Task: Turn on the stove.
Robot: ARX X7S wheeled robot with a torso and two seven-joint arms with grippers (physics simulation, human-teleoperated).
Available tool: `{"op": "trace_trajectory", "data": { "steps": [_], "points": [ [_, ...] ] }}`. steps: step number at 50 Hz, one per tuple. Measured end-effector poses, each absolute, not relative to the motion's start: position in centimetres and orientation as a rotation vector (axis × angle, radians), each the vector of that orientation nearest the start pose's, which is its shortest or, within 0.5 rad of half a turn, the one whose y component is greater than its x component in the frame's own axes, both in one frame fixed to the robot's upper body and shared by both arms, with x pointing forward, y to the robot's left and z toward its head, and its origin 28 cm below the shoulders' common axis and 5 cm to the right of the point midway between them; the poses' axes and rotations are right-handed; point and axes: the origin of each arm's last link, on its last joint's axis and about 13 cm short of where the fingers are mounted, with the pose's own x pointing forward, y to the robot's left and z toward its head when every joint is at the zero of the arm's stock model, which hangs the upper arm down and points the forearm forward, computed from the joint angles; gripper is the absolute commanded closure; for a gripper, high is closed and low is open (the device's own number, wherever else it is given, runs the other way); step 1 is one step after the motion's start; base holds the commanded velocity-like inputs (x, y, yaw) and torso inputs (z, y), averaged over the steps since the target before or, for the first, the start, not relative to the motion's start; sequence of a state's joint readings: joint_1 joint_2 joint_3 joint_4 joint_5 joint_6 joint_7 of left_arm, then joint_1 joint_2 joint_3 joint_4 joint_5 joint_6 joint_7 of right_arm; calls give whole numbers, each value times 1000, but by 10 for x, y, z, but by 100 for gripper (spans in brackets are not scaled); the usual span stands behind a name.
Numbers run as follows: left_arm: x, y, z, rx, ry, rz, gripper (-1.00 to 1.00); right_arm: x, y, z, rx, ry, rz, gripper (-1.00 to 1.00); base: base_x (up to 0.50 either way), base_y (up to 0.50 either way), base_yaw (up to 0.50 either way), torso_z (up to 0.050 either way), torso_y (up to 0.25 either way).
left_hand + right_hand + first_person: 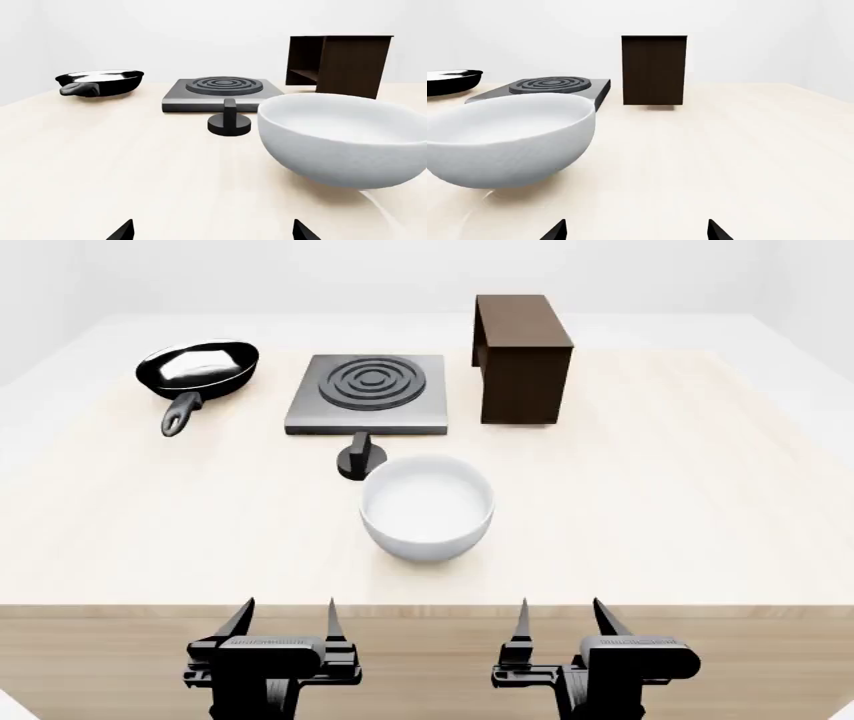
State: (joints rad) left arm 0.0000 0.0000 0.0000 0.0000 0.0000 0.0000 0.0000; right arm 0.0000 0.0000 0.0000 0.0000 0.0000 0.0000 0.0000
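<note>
The stove (364,393) is a flat grey square slab with dark concentric coil rings, at the table's far middle. Its small black knob (358,459) stands apart just in front of it. Both also show in the left wrist view, the stove (220,92) and the knob (229,121). The stove also shows in the right wrist view (550,86). My left gripper (284,620) and right gripper (559,618) are open and empty at the table's near edge, well short of the knob.
A white bowl (427,506) sits right in front of the knob, between it and my grippers. A black frying pan (198,370) lies at the far left. A dark brown wooden box (522,344) stands right of the stove.
</note>
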Motion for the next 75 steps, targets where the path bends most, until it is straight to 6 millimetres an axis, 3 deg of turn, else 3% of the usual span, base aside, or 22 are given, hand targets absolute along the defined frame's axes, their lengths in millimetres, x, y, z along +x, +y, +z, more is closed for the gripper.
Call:
{"op": "trace_trajectory", "data": {
  "steps": [10,75],
  "points": [
    [210,205,13,0,-1,0,-100,209,-97,13,-1,0,-10,-100,0,20,0,0,0],
    [210,205,12,-1,0,-6,-100,210,-97,14,-13,-14,-9,-100,0,450,0,0,0]
  ]
}}
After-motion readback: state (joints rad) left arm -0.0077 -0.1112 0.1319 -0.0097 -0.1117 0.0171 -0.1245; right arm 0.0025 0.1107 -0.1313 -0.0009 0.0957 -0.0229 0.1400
